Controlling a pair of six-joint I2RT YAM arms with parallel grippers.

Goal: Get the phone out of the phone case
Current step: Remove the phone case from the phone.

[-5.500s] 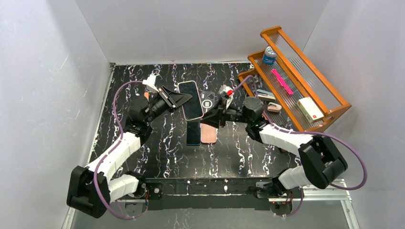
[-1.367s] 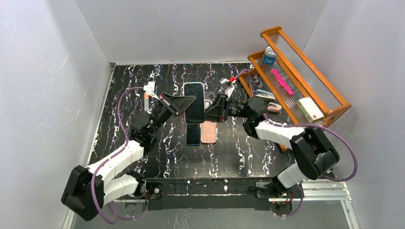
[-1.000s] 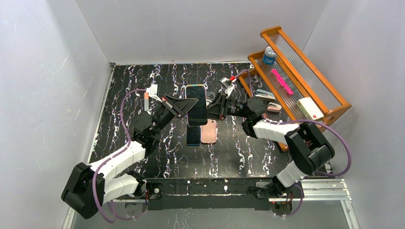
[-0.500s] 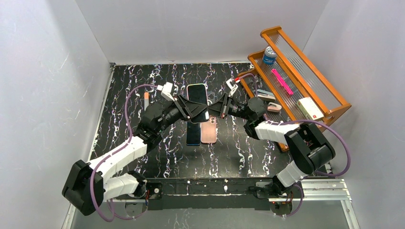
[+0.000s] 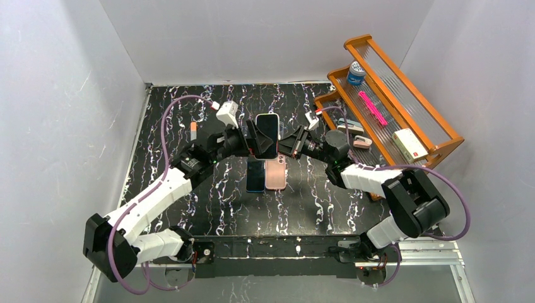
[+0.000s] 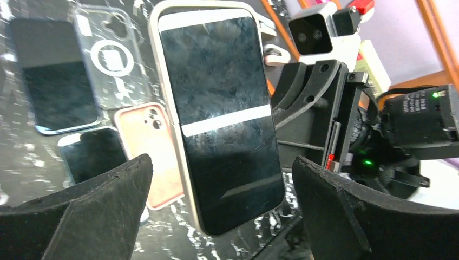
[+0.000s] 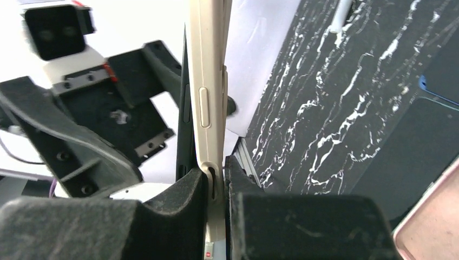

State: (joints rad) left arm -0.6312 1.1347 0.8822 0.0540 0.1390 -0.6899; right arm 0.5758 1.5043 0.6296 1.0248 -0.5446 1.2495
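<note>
Seen from above, the left gripper (image 5: 253,139) is sitting closer in than a moment ago and is now spreading wide. The right gripper (image 5: 285,144) alone is holding the phone (image 5: 267,131) upright in the air over the black marbled table (image 5: 315,202). Two loose handsets (image 5: 265,175) are lying below.

In the left wrist view, the matte black fingers (image 6: 81,216) are standing well apart on either side of the glossy, smudged screen, touching nothing. The cream phone case (image 6: 174,108), round-cornered, is only partly wrapping the phone.

In the right wrist view, the padded fingers (image 7: 173,216) are pinching only the case's thin, smooth side rim. With so narrow a hold, the slab is probably risking a pivot or slip onto the handsets when the left fingers start prying.
</note>
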